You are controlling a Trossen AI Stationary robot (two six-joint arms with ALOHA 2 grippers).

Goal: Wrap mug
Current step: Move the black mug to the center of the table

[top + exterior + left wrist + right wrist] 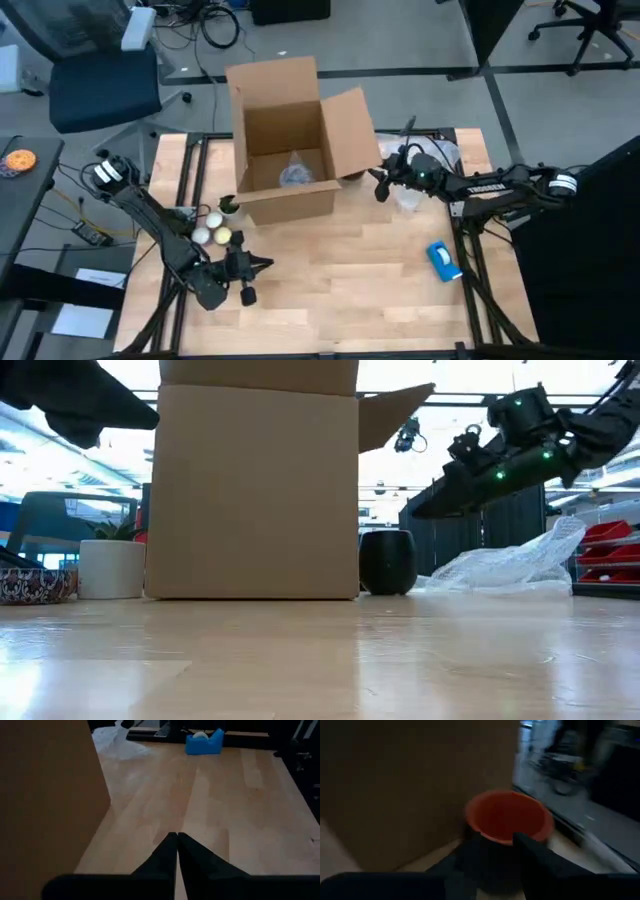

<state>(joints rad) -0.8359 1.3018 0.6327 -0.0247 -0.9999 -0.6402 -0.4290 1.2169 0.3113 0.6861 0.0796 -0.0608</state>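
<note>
Mug (509, 815): mid-frame beside box (287, 140); my right gripper (496, 840) spread apart above it. Left gripper (177, 839) clenched, lower left, empty.

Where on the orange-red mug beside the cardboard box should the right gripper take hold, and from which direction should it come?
Probably the rim, from above. The mug stands upright with its mouth open, close against the cardboard box, so a sideways grasp looks blocked on that side. The right gripper is open just above it; one finger could go inside the wall, the other outside. The handle is not clearly visible.
</note>
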